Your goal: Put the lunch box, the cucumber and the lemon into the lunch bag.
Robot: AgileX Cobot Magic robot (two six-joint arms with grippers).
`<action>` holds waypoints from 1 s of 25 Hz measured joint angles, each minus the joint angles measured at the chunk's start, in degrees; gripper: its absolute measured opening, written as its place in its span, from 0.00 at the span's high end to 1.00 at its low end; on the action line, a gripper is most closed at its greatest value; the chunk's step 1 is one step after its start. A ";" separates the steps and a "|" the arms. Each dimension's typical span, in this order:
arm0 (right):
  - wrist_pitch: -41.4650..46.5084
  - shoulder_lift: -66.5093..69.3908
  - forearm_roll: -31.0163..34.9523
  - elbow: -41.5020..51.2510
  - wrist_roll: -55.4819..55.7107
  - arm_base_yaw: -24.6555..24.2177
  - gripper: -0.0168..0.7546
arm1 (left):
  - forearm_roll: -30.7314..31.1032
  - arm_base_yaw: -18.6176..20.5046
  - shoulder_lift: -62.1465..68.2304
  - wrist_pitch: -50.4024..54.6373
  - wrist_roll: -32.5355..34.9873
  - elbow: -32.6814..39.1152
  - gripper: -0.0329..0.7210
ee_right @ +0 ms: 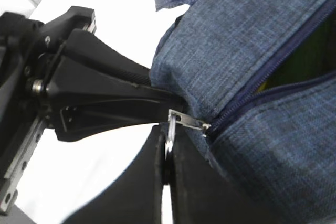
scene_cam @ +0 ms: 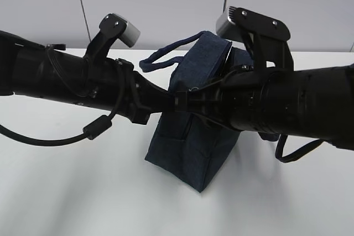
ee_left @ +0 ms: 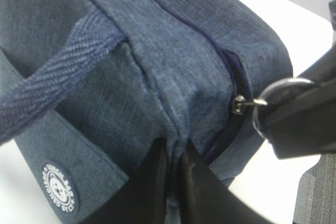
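Right gripper (ee_right: pixel 168 153) is pressed together on the metal ring pull (ee_right: pixel 170 135) of the zipper, as I see it in the right wrist view; the ring stands on edge between the two black fingers, and its slider sits at the near end of the zipper track. Behind the slider the zipper (ee_right: pixel 273 72) gapes along the top of the lunch bag (ee_right: pixel 252 40), and a strip of yellow-green shows inside the gap. I cannot tell from that strip which item it is.

My left gripper (ee_left: pixel 176 166) is pinched shut on the bag's fabric at the corner just below the zipper end, the denim bunching into a fold between its fingers. In the left wrist view the ring pull (ee_left: pixel 278 90) sits just to the right, held by the right gripper's dark finger (ee_left: pixel 302 124).

From the exterior view both arms cross in front of the lunch bag (scene_cam: pixel 188 147), meeting at its upper front edge, so the two grippers work almost touching each other. One loop handle (scene_cam: pixel 166 56) sticks out to the left above the left arm. The bag stands tilted on the white surface (scene_cam: pixel 83 192), whose near part lies open on both sides of the bag.
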 joint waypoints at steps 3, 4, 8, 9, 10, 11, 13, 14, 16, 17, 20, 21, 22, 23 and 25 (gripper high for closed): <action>-0.68 -0.20 0.11 0.00 -0.03 0.00 0.98 | 0.00 0.00 0.00 0.23 0.00 0.00 0.96; -1.50 -0.72 0.23 0.00 -0.25 0.00 0.98 | 0.00 0.00 0.00 0.23 0.00 0.00 0.96; -6.75 -4.10 0.34 -0.31 -2.71 0.00 0.98 | 0.66 0.00 0.00 0.72 0.00 0.00 0.96; -7.97 -4.74 0.45 -0.30 -3.25 0.00 0.98 | 0.66 0.00 0.00 1.17 0.00 0.11 0.96; -9.01 -5.20 0.46 -0.30 -4.04 0.00 0.98 | 0.66 0.00 0.00 1.47 0.00 0.11 0.96; -9.54 -5.60 0.57 -0.30 -4.46 0.00 0.98 | 0.66 0.00 0.00 1.64 0.00 0.11 0.96; -9.99 -5.83 0.67 -0.30 -5.18 0.00 0.98 | 0.66 0.00 0.00 2.59 0.00 0.11 0.96; -10.13 -5.83 0.67 -0.30 -5.33 0.00 0.98 | 0.75 0.00 0.00 2.77 0.00 0.11 0.96; -10.13 -5.83 0.93 -0.30 -5.55 0.00 0.98 | 0.87 0.00 0.00 2.99 0.00 0.11 0.96; -10.22 -5.83 1.03 -0.30 -5.78 0.00 0.98 | 1.15 0.00 0.00 3.24 -0.24 0.11 0.96; -10.52 -5.83 1.06 -0.30 -6.86 0.00 0.98 | 1.82 0.00 0.00 4.12 -0.67 0.21 0.96; -10.62 -5.83 1.06 -0.30 -7.13 0.00 0.98 | 2.05 0.00 0.00 4.50 -0.84 0.22 0.96; -10.95 -5.83 1.16 -0.30 -7.28 0.00 0.98 | 2.27 0.00 0.00 4.75 -0.97 0.22 0.96; -11.23 -5.83 1.27 -0.30 -7.43 0.00 0.98 | 2.44 0.00 0.00 4.90 -1.28 0.33 0.96; -12.42 -5.83 1.27 -0.30 -7.90 0.00 0.98 | 3.05 0.00 0.00 5.14 -2.00 0.42 0.96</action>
